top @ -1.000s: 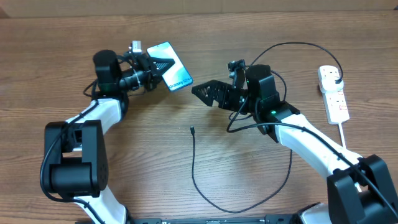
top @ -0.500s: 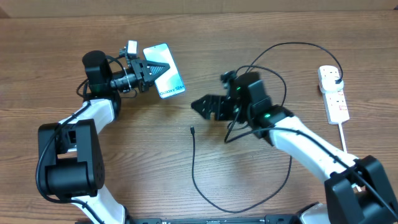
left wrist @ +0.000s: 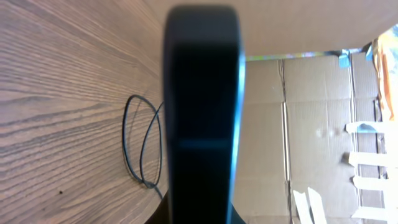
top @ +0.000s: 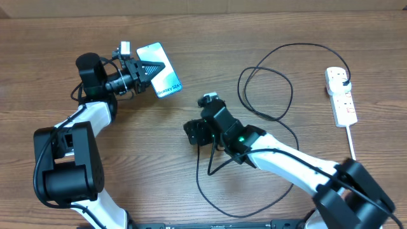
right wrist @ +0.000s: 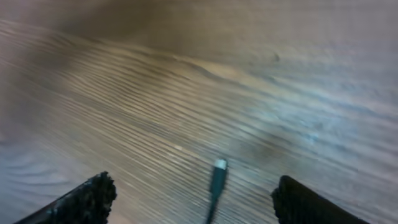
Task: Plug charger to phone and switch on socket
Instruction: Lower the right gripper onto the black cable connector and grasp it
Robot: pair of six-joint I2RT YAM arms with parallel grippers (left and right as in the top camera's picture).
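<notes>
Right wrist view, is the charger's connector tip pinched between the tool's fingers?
No, the connector tip lies on the table in the gap, clear of both fingers.

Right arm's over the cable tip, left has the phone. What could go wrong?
1. The connector tip is tiny and lies between the fingers of the open right gripper; a skewed pinch may leave it misaligned for plugging.
2. The charger loops close to that arm; lifting could snag.
3. The left gripper clamps the phone from one side; insertion force might shift it.
</notes>
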